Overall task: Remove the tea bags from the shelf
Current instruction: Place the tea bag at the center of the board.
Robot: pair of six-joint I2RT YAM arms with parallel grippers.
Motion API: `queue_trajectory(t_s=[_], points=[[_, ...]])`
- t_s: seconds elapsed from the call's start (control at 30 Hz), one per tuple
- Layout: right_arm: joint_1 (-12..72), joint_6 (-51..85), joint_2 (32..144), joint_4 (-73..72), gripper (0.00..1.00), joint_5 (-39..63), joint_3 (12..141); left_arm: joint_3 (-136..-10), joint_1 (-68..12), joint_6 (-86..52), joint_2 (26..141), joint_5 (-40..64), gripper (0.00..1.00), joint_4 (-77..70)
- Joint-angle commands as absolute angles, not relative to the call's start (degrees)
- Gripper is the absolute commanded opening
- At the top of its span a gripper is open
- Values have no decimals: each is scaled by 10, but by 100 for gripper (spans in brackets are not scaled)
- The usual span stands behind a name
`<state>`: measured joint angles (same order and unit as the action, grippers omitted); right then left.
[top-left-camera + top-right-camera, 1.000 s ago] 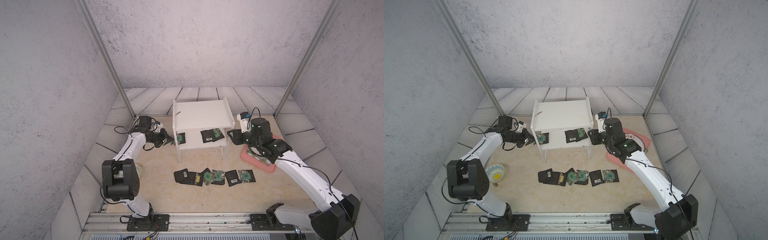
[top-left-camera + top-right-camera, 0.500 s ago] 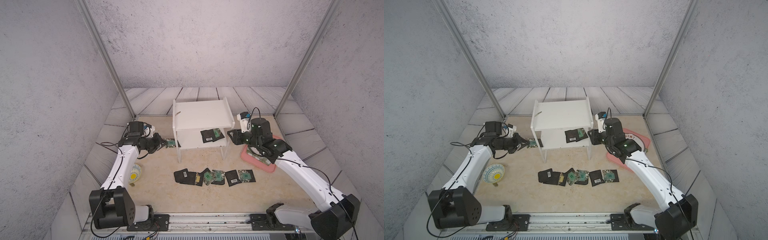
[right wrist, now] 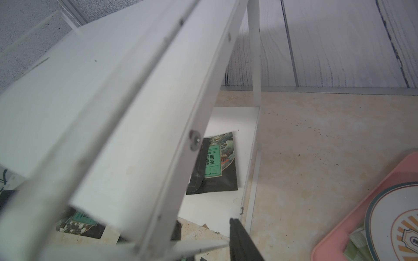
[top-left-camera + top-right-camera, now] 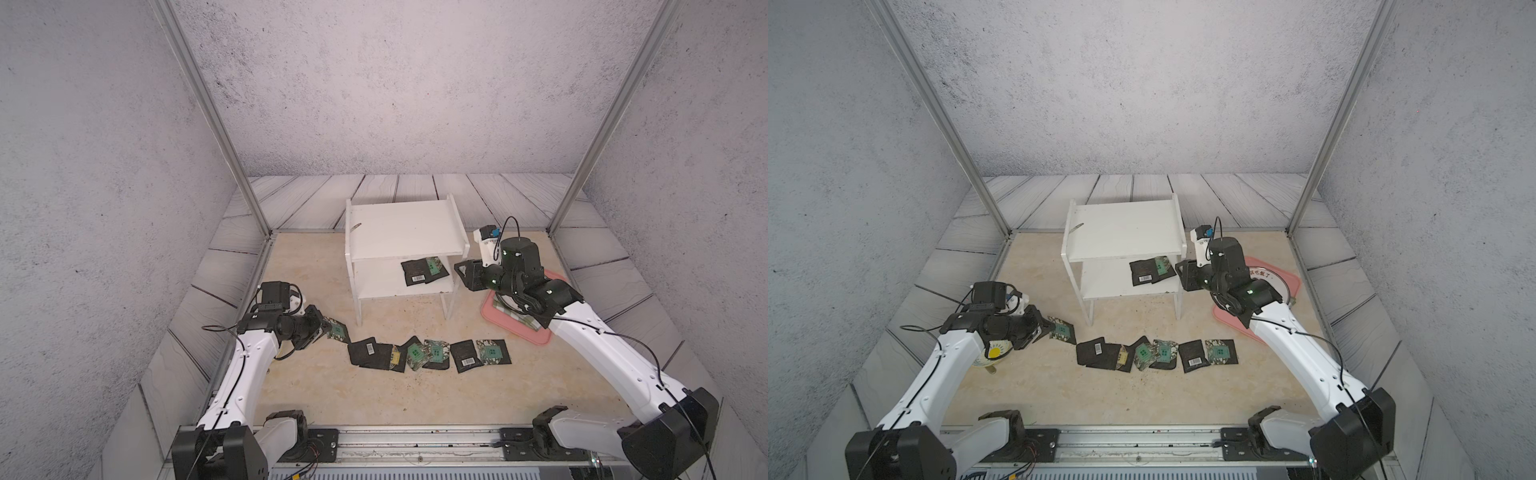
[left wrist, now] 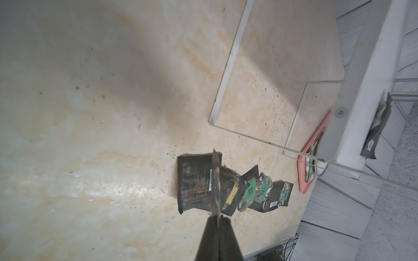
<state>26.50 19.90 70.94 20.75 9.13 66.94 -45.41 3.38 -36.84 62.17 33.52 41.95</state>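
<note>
tea bag (image 4: 337,331) pinched in left pincer (image 4: 324,328), left arm (image 4: 249,365) stretched low, right pincer (image 4: 460,272) part-open beside shelf (image 4: 403,232)

On my right a pink tray (image 4: 1293,284) holds a round plate (image 4: 1266,275) and green checkered cloth (image 4: 503,311); a yellow-centred dish (image 4: 994,353) sits left.

Shelf (image 4: 405,228): white-painted boards, smooth, matt. Tea bags (image 4: 415,272): black foil-like sachets, faint sheen, printed paper-look labels. Table (image 4: 316,386): beige marbled surface, lightly glossy. Tray (image 3: 352,217): pink plastic, smooth. Walls (image 4: 395,83): grey, rough, speckled.
</note>
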Motion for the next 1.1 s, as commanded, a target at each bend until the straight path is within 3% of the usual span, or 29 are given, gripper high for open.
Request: queue_trajectory(t_s=[0.0, 0.7, 1.07], points=[[264, 202, 697, 200, 39, 98, 665, -432, 36, -391, 610, 320, 0, 407], [265, 201, 696, 203, 40, 97, 664, -365, 34, -404, 671, 288, 1, 350], [264, 200, 695, 204, 41, 96, 661, -375, 34, -393, 650, 257, 14, 385]])
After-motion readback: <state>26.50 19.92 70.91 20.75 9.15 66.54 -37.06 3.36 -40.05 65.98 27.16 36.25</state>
